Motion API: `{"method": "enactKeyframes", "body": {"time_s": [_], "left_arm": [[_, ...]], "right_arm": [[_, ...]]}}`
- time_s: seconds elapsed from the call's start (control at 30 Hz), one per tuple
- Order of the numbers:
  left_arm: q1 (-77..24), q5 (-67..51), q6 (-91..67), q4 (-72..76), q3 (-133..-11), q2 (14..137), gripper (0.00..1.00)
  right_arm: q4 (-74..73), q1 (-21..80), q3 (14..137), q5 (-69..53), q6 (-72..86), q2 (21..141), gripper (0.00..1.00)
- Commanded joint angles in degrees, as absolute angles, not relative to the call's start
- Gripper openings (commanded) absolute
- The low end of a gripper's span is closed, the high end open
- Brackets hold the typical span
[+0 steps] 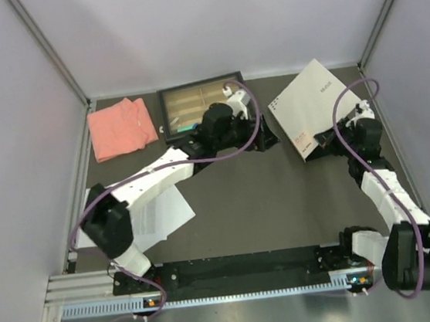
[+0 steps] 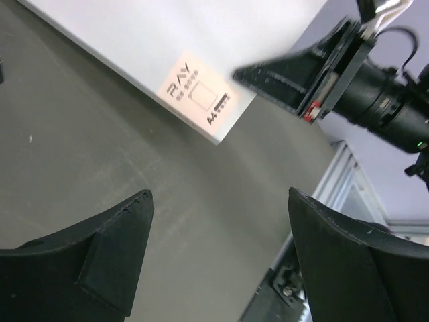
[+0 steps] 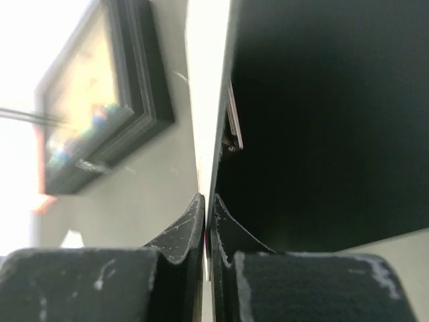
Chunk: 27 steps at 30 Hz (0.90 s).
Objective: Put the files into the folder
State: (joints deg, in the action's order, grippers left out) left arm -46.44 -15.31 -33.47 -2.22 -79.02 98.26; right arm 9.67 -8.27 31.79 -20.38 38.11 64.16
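- The folder (image 1: 313, 103) lies partly open, white side up, at the far right of the bench (image 1: 282, 208). It is turned at an angle, with its printed label near the corner that faces the middle.
- The right fingers (image 3: 200, 216) are pinched together on the folder's near edge. The thin white cover is clamped between them, with the matte black inside showing just beyond.
- The right arm (image 1: 386, 196) rises from its near-right base, and its forearm leans toward the far side with the wrist bent at the folder.
- The files (image 1: 162, 212) lie at the near left of the bench, well apart from the folder and partly under the left arm (image 1: 155, 179).
- The left arm stretches diagonally from its near-left base toward the far middle.
- Its wrist sits beside the near right corner of the black-framed tray (image 1: 193, 101).
- The left fingers (image 2: 124, 235) stand wide apart with nothing between them, above bare bench and pointing toward the folder's labelled corner.
- A folded salmon-pink cloth (image 1: 122, 129) lies just left of the tray.
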Motion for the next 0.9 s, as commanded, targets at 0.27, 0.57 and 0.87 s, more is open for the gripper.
{"method": "enactKeyframes", "body": {"time_s": [0.27,0.57,0.87], "left_arm": [[-46.06,1.73,-46.57,-23.02,-70.57,71.82,0.98],[-44.04,10.46,-52.19,-31.72,-67.77,63.11,0.98],[-36.21,7.66,-61.43,-47.38,-71.28,66.09,0.98]], "right_arm": [[-34.97,21.15,42.09,9.19,22.49,39.82,0.0],[-47.36,57.69,48.51,42.78,30.49,54.2,0.0],[-49.3,74.78,52.2,54.22,34.88,67.14,0.0]]}}
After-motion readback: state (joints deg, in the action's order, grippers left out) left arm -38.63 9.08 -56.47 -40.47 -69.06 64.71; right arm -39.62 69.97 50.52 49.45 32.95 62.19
